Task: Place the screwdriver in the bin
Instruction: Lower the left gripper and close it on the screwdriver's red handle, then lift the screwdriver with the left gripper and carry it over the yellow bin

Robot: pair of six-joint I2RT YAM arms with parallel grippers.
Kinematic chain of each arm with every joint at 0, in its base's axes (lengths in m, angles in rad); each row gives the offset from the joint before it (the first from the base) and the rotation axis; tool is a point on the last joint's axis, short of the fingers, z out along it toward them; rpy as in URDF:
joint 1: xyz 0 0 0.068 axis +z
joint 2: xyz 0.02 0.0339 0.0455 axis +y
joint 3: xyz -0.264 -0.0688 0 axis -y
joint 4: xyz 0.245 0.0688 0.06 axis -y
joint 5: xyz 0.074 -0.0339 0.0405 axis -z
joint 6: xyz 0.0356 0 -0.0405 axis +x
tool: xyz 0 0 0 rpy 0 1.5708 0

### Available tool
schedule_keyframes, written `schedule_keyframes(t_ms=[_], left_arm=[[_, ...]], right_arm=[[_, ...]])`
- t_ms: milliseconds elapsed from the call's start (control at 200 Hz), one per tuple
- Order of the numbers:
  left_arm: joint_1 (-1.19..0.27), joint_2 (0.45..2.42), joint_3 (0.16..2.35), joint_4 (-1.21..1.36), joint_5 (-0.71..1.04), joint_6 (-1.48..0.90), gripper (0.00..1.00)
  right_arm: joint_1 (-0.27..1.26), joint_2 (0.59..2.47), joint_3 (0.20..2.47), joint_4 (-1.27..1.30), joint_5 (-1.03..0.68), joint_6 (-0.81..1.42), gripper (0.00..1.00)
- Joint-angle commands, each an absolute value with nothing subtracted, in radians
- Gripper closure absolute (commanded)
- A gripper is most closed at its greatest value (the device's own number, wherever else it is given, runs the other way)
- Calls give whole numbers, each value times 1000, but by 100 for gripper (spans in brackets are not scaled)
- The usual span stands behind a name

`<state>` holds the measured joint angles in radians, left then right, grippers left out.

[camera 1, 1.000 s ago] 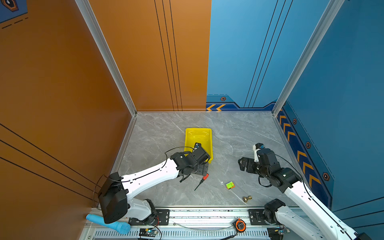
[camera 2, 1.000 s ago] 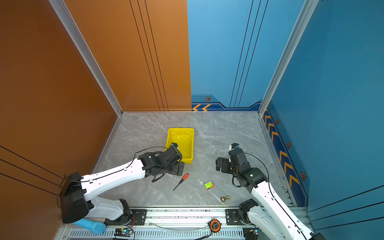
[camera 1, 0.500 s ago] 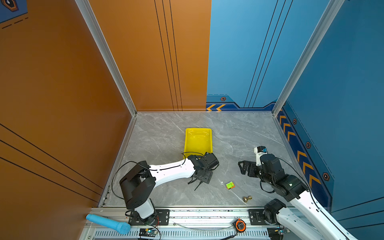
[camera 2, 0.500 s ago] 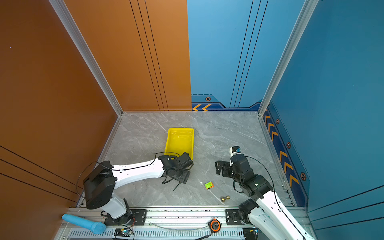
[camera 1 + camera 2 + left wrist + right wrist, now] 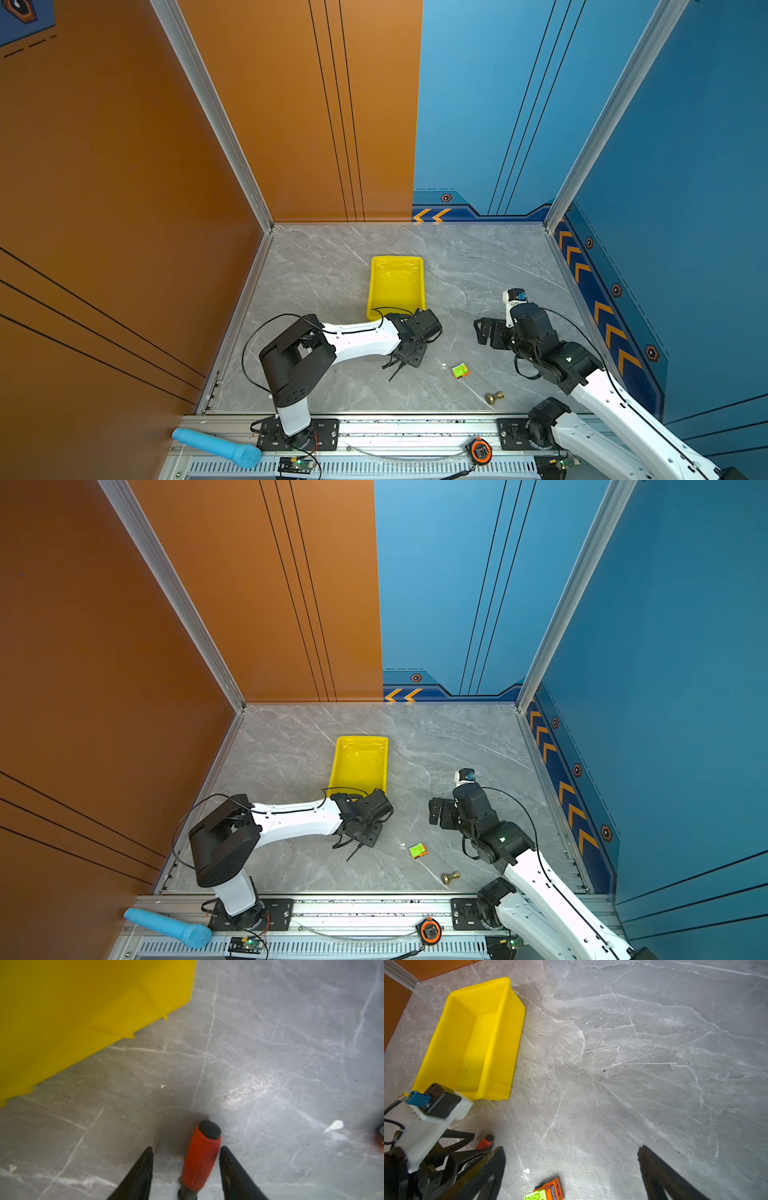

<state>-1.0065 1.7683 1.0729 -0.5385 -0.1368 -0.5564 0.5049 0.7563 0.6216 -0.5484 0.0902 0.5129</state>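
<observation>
We see left gripper (image 5: pixel 186 1148) astride screwdriver (image 5: pixel 201 1159) handle on tabletop (image 5: pixel 270 1064) near bin (image 5: pixel 72 1022), jaws apart, nothing clamped yet. Handle sits off-centre: our squeeze could nudge it, roll it free. Right gripper (image 5: pixel 571 1146) gaping, empty.

— What can't you make out from there?
— In both top views my left gripper (image 5: pixel 405 359) covers the handle of the screwdriver (image 5: pixel 395 373); only its thin shaft pokes out on the near side.
— And your left wrist camera?
— Shaft cut off at the edge, bin (image 5: pixel 62 1012) blurred and cropped. I can't tell whether either finger (image 5: pixel 230 1167) touches the handle.
</observation>
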Motion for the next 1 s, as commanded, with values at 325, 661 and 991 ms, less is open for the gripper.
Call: schedule_keyframes(t_ms=[325, 661, 991], left_arm=[[-1003, 1794, 1037, -549, -103, -569, 84], [-1058, 1657, 1089, -664, -146, -587, 95], [-1053, 1537, 1226, -815, -276, -641, 99]], right_arm=[[423, 787, 657, -480, 98, 450, 0], [382, 825, 710, -453, -7, 383, 0], [377, 866, 742, -422, -120, 319, 0]])
